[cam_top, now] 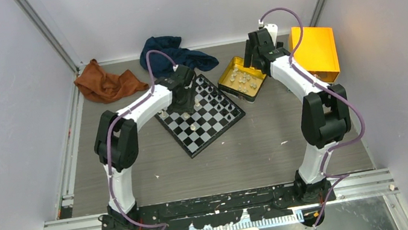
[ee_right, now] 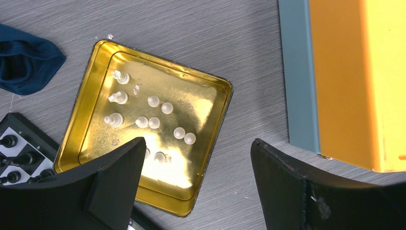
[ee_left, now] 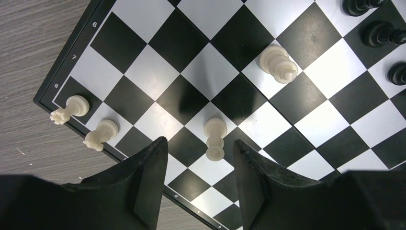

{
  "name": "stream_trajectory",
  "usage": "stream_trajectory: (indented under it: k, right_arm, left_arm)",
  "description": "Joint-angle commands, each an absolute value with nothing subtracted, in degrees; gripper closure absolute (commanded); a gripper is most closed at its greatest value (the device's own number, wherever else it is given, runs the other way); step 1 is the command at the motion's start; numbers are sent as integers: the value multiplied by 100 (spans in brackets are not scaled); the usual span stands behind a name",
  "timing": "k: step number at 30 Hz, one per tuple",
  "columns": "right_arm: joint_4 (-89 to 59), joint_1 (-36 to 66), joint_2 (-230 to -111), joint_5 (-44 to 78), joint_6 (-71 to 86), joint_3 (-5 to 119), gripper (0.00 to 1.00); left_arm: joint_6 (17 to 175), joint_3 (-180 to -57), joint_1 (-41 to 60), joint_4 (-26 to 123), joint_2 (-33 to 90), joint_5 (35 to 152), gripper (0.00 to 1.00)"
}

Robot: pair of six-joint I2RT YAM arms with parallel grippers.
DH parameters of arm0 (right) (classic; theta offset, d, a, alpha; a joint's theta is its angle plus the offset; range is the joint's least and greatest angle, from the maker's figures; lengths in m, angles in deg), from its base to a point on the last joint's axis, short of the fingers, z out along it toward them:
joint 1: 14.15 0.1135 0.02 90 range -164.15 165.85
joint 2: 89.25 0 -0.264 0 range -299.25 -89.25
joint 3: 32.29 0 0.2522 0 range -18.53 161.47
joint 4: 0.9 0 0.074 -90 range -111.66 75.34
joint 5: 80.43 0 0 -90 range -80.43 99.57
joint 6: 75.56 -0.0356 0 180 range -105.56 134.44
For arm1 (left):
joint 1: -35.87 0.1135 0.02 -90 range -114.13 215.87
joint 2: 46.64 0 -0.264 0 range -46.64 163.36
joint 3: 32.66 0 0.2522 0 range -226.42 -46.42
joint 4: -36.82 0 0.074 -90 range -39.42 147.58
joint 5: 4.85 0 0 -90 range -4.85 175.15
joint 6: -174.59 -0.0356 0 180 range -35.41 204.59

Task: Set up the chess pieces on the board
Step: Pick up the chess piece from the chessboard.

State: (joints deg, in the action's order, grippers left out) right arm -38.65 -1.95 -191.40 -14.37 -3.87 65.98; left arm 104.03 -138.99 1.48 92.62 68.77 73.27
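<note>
grey bench (cam_top: 267, 148) from above: the board (cam_top: 205, 138) sits tilted mid-bench, left tool (cam_top: 185, 101) over its far-left side, right tool (cam_top: 255, 52) over the gold tin (cam_top: 222, 80). left wrist: the left tool (ee_left: 198, 141) is half spread, straddling a cream piece (ee_left: 215, 136) without touching it; it should centre on the stem and squeeze evenly so the piece does not tip. right wrist: the right tool (ee_right: 198, 143) hangs wide apart above loose cream pieces (ee_right: 153, 122) in the tin; best to single out one standing clear.

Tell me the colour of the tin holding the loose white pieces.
The tin is shiny gold with a dark outer edge; best seen in the right wrist view.
</note>
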Motion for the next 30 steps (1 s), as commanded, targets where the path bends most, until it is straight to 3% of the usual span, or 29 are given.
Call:
stream_trajectory:
  k: [1, 30]
  right_arm:
    - [-3628, -225, -18823, -1521, -388, 6586, 14]
    - [-3613, -235, -18783, -1543, -416, 6479, 14]
  left_arm:
    - [10348, -14125, 139, 9085, 6918, 7402, 47]
    - [10331, -14165, 140, 9079, 7044, 7495, 66]
